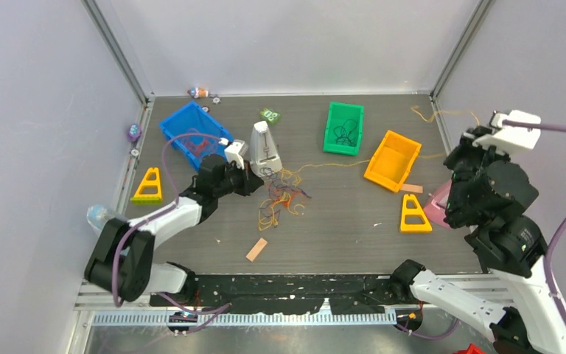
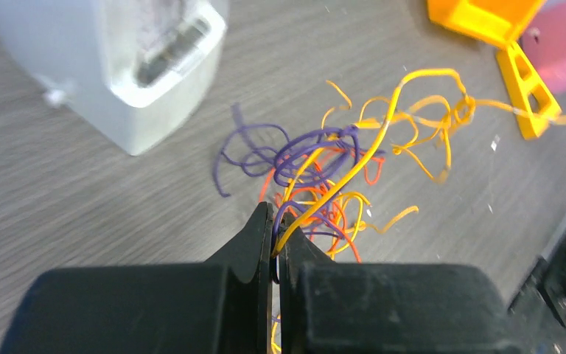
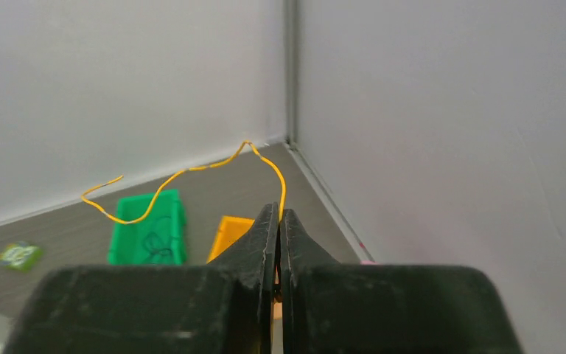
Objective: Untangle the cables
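Observation:
A tangle of thin orange, yellow, red and purple cables [image 1: 280,195] lies mid-table; it also shows in the left wrist view [image 2: 332,169]. My left gripper [image 1: 256,181] sits low at the tangle's left edge. In its wrist view the left gripper [image 2: 275,243] is shut on a yellow and a purple strand. My right gripper [image 1: 472,136] is raised at the far right. It is shut [image 3: 279,214] on one yellow cable [image 3: 184,171], which loops off towards the back corner. A yellow strand [image 1: 332,164] runs from the tangle towards the orange bin.
A blue bin [image 1: 188,129], a green bin [image 1: 343,127] holding black cable and an orange bin [image 1: 392,159] stand at the back. A white box [image 1: 264,147] stands just behind the tangle. Yellow triangles [image 1: 148,186] [image 1: 414,214], a pink object [image 1: 437,204] and a tan strip [image 1: 256,249] lie around.

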